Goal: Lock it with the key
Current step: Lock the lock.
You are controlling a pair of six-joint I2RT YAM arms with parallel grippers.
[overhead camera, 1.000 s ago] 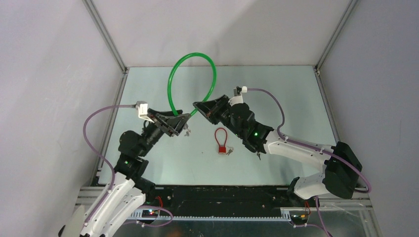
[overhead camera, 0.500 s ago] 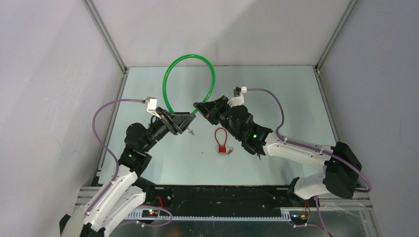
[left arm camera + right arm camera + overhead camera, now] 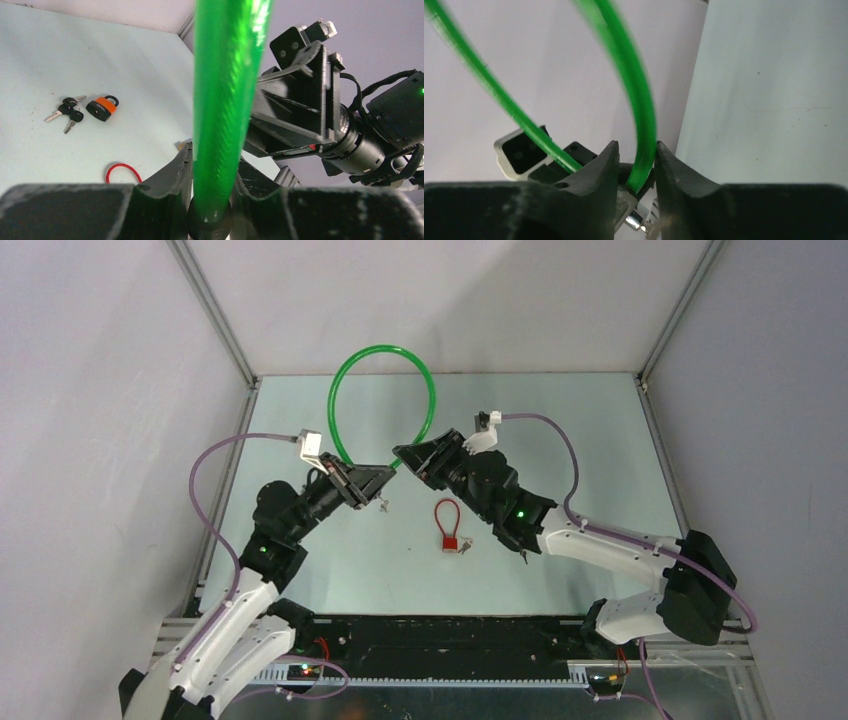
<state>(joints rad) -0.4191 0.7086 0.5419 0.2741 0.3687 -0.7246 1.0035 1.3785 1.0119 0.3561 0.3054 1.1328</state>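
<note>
Well above the desk, the green cable stands as a tall loop between the two arms, and its ends come down to the jaws near the middle of the scene. The left arm reaches in from the near left. The left jaws are closed on one end of the cable: in the left wrist view both fingers press it just above its black end collar. The right arm reaches in from the near right. The right jaws stand slightly open around the other end, where the cable leans on one finger with a gap on the other side. Just near of the jaws, a red padlock with a thin red loop lies flat on the desk, with keys touching its right side. The left wrist view also shows an orange padlock lying on the desk with other keys just beside it. Small metal bits hang under the left jaws, too small to name
</note>
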